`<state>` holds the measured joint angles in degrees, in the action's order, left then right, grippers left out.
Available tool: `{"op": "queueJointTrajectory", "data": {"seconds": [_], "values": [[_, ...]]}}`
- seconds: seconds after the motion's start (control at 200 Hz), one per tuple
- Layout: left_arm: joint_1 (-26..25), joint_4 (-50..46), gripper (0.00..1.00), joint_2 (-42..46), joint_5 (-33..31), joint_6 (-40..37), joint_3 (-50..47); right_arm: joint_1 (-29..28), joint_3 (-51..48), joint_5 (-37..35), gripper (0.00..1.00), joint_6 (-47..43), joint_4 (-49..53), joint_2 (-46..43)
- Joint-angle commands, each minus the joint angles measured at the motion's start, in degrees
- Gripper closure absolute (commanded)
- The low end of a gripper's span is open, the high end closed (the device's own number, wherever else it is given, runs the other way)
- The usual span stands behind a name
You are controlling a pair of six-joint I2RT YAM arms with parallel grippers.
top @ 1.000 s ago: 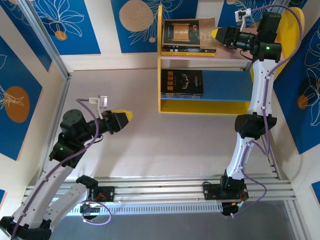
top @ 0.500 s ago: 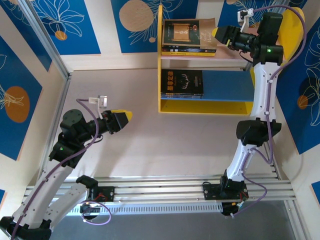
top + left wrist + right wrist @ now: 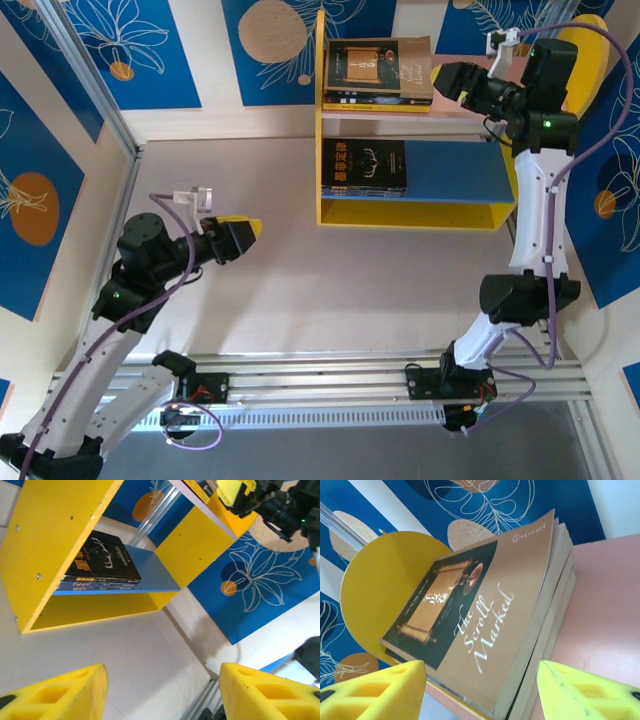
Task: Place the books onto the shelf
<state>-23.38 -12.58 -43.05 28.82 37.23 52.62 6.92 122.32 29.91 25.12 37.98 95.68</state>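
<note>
Top external view showed the books (image 3: 378,72) lying flat on the shelf (image 3: 410,215) in two piles. One pile, with a brown cover on top, rested on the pink upper board (image 3: 462,108). A dark pile (image 3: 364,165) rested on the blue lower board (image 3: 450,170). The right pincer (image 3: 447,80) hung just beside the upper pile, fingers spread and empty. The left pincer (image 3: 243,238) hovered over the tabletop (image 3: 330,290), well apart from the shelf, fingers also spread around nothing.
</note>
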Motion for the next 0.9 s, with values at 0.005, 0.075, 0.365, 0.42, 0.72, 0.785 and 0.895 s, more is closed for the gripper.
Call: {"op": "queueJointTrajectory", "data": {"seconds": [0.005, 0.075, 0.365, 0.42, 0.72, 0.785, 0.895], "values": [[-0.1, -3.7, 0.36, -1.5, -2.7, -3.2, 3.6, -1.5, -7.1, -5.2, 0.39, -3.6, -2.0, -7.9], [-0.1, -4.8, 0.35, -2.8, -3.7, -4.0, 5.1, -2.6, -13.7, -7.8, 0.39, -4.8, -3.2, -13.4], [-0.1, -6.5, 0.21, -6.1, -7.3, -7.2, 9.1, -11.9, -40.7, -19.2, 0.27, -8.1, -6.1, -35.7], [-0.1, -7.0, 0.18, -6.6, -8.4, -8.0, 9.6, -13.3, -44.4, -20.3, 0.24, -8.1, -6.1, -38.4], [-0.2, -11.3, 0.0, -8.2, -15.6, -11.2, 11.9, -16.0, -54.8, -24.6, 0.0, -6.4, -3.9, -46.9], [-0.1, -13.3, 0.0, -8.9, -16.4, -11.7, 12.7, -16.3, -55.3, -25.6, 0.01, -6.4, -2.9, -48.2], [-0.1, -17.8, 0.0, -10.0, -19.9, -12.8, 13.8, -16.2, -55.0, -30.9, 0.01, -5.8, 0.2, -49.4]]}}
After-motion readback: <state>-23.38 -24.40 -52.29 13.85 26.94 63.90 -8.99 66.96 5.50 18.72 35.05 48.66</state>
